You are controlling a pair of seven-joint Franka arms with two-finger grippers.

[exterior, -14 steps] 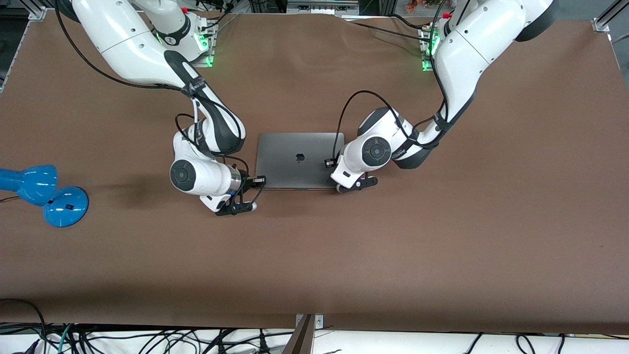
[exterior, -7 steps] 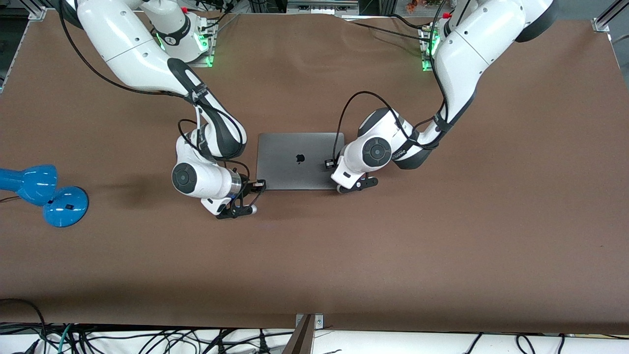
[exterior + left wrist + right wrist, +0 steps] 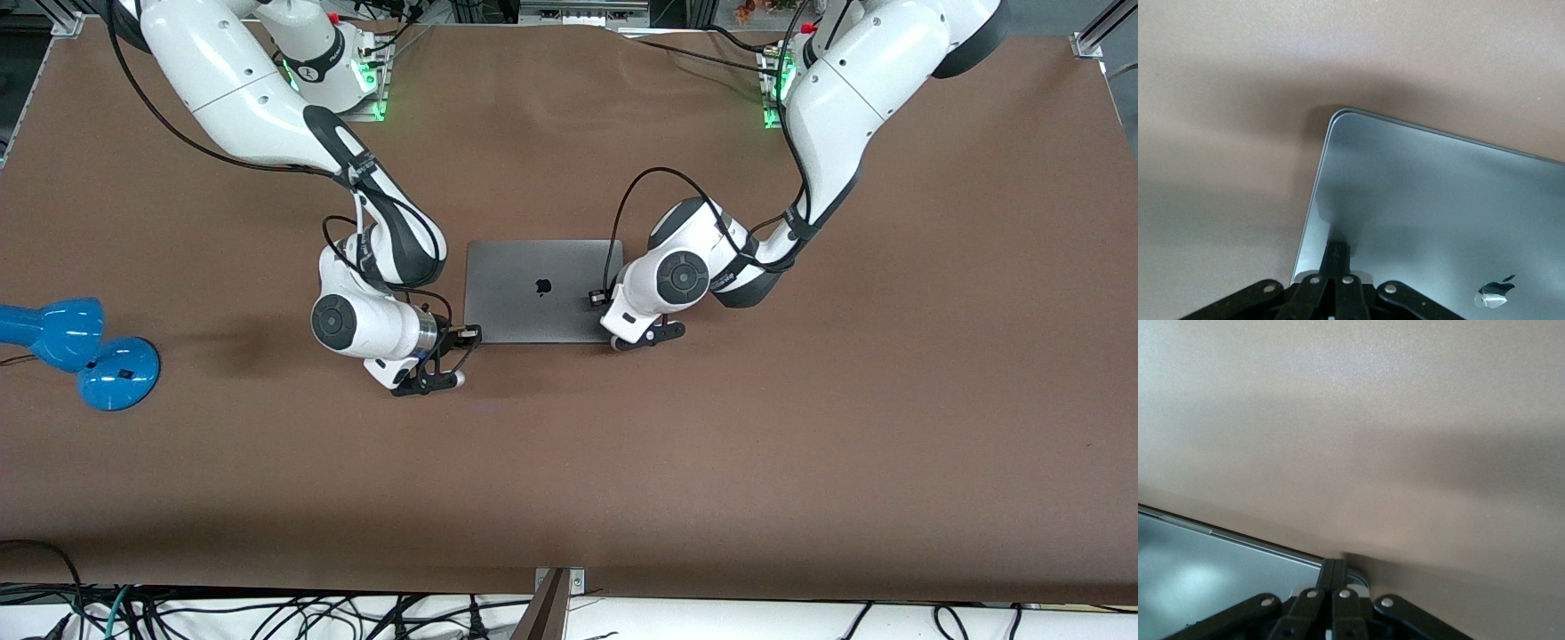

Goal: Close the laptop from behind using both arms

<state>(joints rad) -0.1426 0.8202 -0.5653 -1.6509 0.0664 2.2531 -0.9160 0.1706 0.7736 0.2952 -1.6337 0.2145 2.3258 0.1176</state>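
Note:
The space-grey laptop (image 3: 533, 267) lies shut and flat on the brown table, lid up, dark apple logo (image 3: 543, 285) showing. My left gripper (image 3: 612, 327) is shut and its tips rest on the lid near the corner nearer the front camera, at the left arm's end. In the left wrist view its shut gripper (image 3: 1338, 250) touches the lid (image 3: 1438, 200). My right gripper (image 3: 468, 332) is shut on nothing, tips at the lid's other near corner. The right wrist view shows the shut gripper (image 3: 1335, 568) on that corner of the laptop (image 3: 1205, 567).
A blue desk lamp (image 3: 80, 347) lies at the right arm's end of the table, well away from the laptop. Black cables loop off both wrists above the lid's side edges. The brown table (image 3: 711, 462) stretches wide toward the front camera.
The right arm's hand has shifted very slightly toward the laptop. The laptop stays flat and shut, and the left arm has hardly moved.

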